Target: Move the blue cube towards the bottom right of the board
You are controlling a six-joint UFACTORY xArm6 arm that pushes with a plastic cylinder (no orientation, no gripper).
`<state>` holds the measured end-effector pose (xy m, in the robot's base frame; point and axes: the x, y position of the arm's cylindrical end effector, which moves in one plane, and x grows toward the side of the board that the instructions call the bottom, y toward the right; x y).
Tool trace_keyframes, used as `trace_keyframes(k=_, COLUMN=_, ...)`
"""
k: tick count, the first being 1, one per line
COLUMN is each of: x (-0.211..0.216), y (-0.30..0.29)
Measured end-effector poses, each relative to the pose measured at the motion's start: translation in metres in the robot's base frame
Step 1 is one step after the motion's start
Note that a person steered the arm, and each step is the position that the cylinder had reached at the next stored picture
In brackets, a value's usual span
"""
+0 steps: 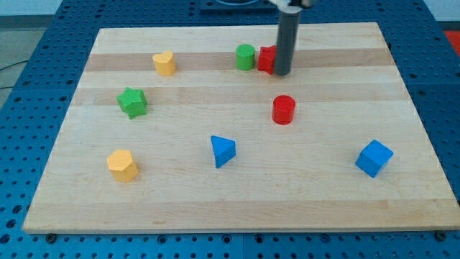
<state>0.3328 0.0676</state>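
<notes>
The blue cube (374, 158) sits on the wooden board (180, 201) near the view's lower right. My tip (282, 73) is at the view's top centre, touching the right side of a red block (267, 59), far above and left of the blue cube. A blue triangular block (222, 151) lies at the lower middle.
A green cylinder (245, 57) stands just left of the red block. A red cylinder (284, 110) is below my tip. A yellow heart-like block (164, 63), a green star (132, 102) and a yellow hexagonal block (122, 165) lie on the left side.
</notes>
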Motion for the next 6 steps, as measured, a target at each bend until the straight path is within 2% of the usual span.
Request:
trace_keyframes(k=1, x=0.002, y=0.092)
trace_keyframes(k=2, x=0.035, y=0.169)
trace_keyframes(k=3, x=0.139, y=0.167)
trace_keyframes(k=4, x=0.181, y=0.066)
trace_keyframes(k=5, x=0.169, y=-0.008)
trace_keyframes(k=6, x=0.146, y=-0.006)
